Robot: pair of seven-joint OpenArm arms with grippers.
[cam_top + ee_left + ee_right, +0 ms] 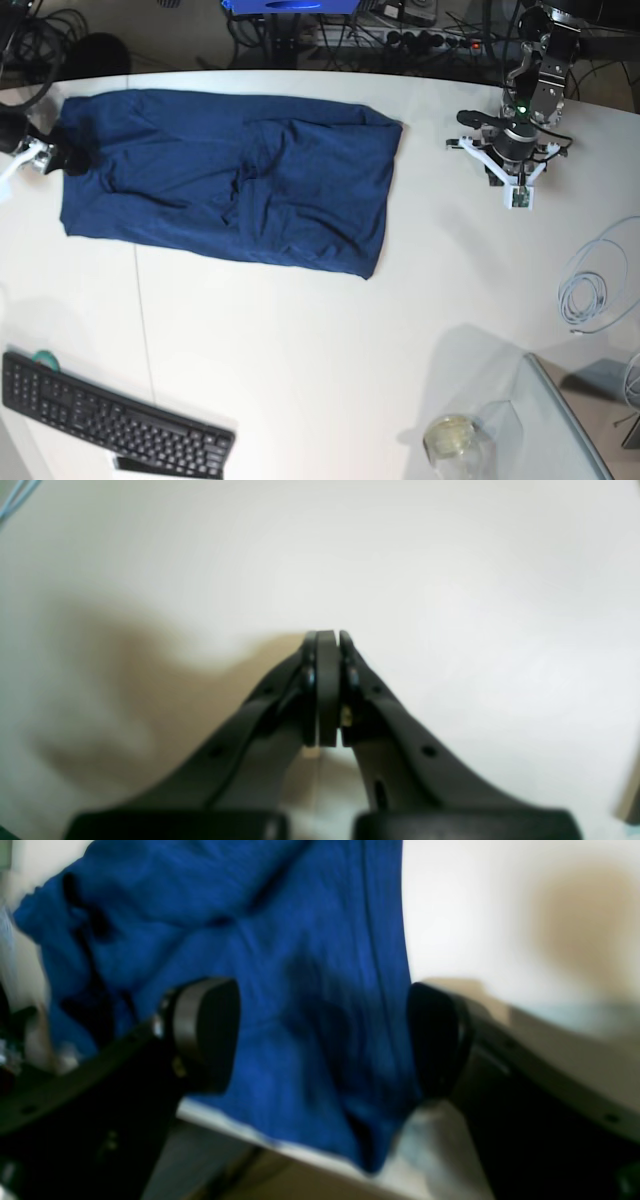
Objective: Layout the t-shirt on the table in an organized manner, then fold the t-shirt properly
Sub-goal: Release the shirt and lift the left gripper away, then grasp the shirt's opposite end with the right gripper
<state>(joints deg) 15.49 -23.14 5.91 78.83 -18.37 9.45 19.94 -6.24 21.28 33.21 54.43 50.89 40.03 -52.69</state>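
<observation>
Large dark navy blue knit t-shirt (225,180) spread flat on wide white tabletop (330,340), toward far left, long axis running left to right. Right gripper (45,155) at shirt's left end, jaws spread wide, blue cloth between the pads, not clamped. Left gripper (327,636) pressed closed and empty, well apart above bare table. Black keyboard (110,415) at near left edge.

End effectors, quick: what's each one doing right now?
Left end effector: closed, holding nothing, over the bare table.
Right end effector: open, jaws either side of the t-shirt, not gripping it.
</observation>
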